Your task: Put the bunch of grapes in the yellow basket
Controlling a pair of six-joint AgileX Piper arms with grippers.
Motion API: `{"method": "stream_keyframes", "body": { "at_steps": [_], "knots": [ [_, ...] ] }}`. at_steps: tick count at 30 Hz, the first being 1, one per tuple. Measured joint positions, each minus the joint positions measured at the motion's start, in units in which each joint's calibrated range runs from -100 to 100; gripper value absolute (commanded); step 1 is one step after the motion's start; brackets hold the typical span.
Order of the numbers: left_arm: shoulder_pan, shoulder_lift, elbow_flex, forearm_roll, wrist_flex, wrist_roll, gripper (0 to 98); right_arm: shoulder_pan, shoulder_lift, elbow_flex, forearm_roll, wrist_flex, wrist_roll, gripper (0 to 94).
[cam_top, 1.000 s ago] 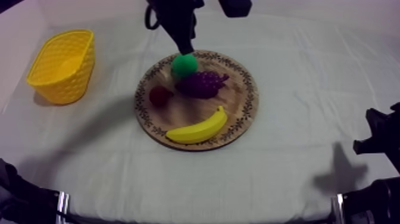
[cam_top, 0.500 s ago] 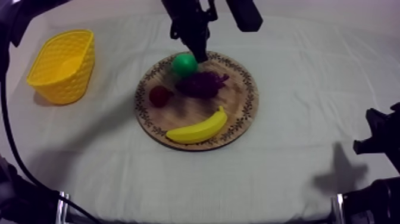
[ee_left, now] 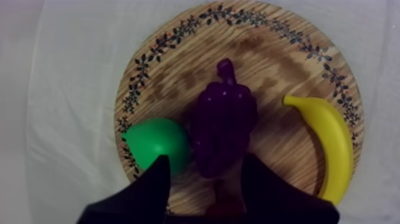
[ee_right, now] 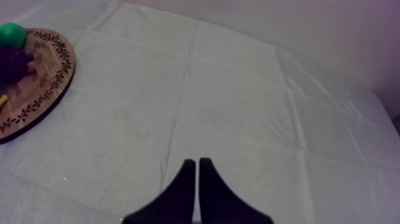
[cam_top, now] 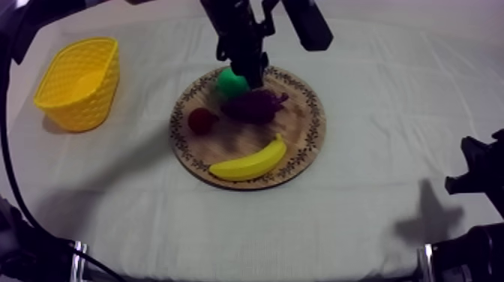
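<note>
Left gripper (ee_left: pixel 206 162), spread wide, has descended over the purple bunch of grapes (ee_left: pixel 223 128) on the round wooden board (ee_left: pixel 178 59); closing probably follows. Right gripper (ee_right: pixel 195 164) pressed together, idle.

Grapes (ee_left: pixel 223 128) purple, pear (ee_left: pixel 158 143) green, banana (ee_left: pixel 330 146) yellow, basket (cam_top: pixel 79 105) yellow, board (ee_left: pixel 172 71) rim leaf-patterned.

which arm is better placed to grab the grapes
Left: the left end effector is open above the bunch of grapes on the wooden board; the right end effector is shut over cloth, off the board.
</note>
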Motion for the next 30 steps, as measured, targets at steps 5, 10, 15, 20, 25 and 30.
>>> {"method": "stream_keyframes", "body": {
  "at_steps": [5,10,15,20,25,30],
  "knots": [
    [0.39,-0.68,1.68,-0.11,-0.24,0.07,69.2,0.0,0.0,0.0,0.0,0.0,0.0,0.3],
    [0.55,-1.85,3.71,-0.11,-1.06,0.13,77.5,0.0,0.0,0.0,0.0,0.0,0.0,0.3],
    [0.52,-3.17,5.27,-0.05,-1.41,0.13,83.3,0.0,0.0,0.0,0.0,0.0,0.13,0.3],
    [0.52,-4.31,5.75,-0.1,-1.09,0.26,86.0,0.0,0.0,0.0,0.0,0.0,0.0,0.3],
    [0.45,-3.8,5.25,-0.04,-0.9,0.14,86.4,0.0,0.0,0.0,0.0,0.0,0.0,0.3],
    [0.17,-1.14,3.64,0.06,-0.22,0.05,86.8,0.0,0.0,0.0,0.0,0.0,0.0,0.3]
  ]
}}
